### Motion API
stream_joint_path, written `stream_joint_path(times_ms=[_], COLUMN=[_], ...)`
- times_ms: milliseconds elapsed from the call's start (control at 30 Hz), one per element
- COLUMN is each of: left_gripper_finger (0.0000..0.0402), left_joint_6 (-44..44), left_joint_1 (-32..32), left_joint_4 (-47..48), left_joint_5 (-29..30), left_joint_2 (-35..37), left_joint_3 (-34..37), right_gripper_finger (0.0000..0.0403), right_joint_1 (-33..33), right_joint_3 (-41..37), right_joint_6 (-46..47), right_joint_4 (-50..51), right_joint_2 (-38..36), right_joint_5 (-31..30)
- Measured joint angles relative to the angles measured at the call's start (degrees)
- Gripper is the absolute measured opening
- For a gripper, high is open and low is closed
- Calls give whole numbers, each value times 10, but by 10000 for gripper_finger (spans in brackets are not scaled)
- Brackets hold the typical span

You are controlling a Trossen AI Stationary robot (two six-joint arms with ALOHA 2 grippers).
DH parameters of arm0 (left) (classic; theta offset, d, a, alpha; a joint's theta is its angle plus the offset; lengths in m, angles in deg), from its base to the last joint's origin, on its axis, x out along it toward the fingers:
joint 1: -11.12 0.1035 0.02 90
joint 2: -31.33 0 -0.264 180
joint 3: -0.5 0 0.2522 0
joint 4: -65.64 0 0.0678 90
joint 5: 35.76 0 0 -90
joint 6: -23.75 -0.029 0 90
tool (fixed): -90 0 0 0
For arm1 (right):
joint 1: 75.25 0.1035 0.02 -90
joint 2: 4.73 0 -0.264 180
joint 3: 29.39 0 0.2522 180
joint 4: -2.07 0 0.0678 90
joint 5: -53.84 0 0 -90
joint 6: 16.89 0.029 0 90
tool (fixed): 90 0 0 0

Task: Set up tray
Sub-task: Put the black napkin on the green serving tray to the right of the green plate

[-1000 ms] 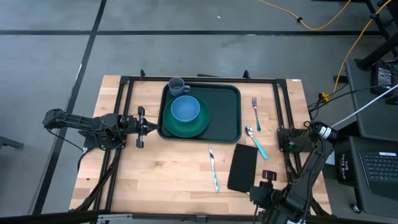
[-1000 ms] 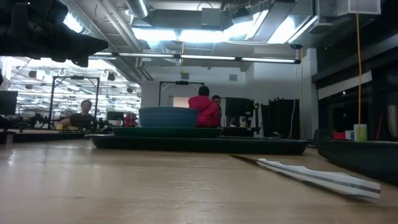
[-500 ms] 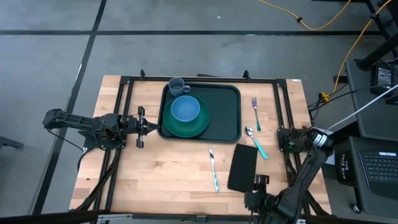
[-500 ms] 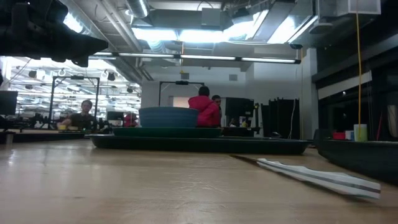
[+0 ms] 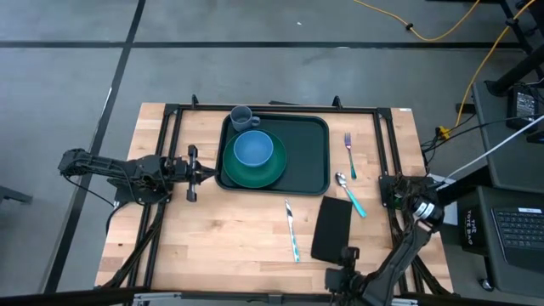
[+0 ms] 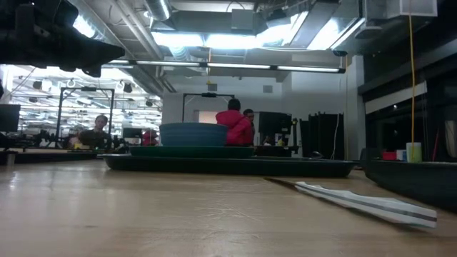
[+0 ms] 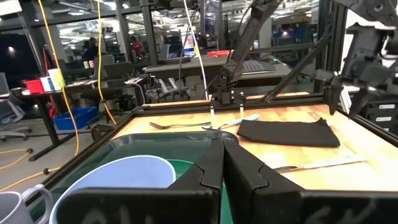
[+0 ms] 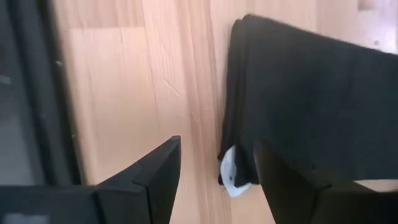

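Shifting left – right gripper (image 5: 344,265) nears napkin (image 5: 332,227)

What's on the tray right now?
The tray holds a green plate with a blue bowl on it, plus a grey mug. Beneath the plate is hidden.

Readable text, including "THE", on the black case at the right edge.

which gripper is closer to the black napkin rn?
Right. The right gripper hovers open at the black napkin's near edge; the left gripper sits shut beside the tray, across the table.
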Motion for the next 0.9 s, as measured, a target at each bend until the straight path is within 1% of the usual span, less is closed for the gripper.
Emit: stream_joint_path(times_ms=[133,300,367,700,767,900], left_gripper_finger=[3,3,3,3,3,3], left_joint_6=[0,0,0,0,0,0], left_joint_1=[0,0,0,0,0,0], left_joint_4=[0,0,0,0,0,0], left_joint_5=[0,0,0,2,2,4], left_joint_2=[0,0,0,0,0,0], left_joint_3=[0,0,0,0,0,0], right_gripper_finger=[206,206,206,206,206,206], right_joint_1=[0,-2,-2,-2,-2,-2], right_joint_3=[0,0,0,0,-2,-16], right_joint_6=[-1,0,0,2,2,-1], right_joint_4=[0,3,10,63,60,41], right_joint_2=[24,46,50,53,53,51], right_joint_5=[-2,-29,-30,-20,-19,12])
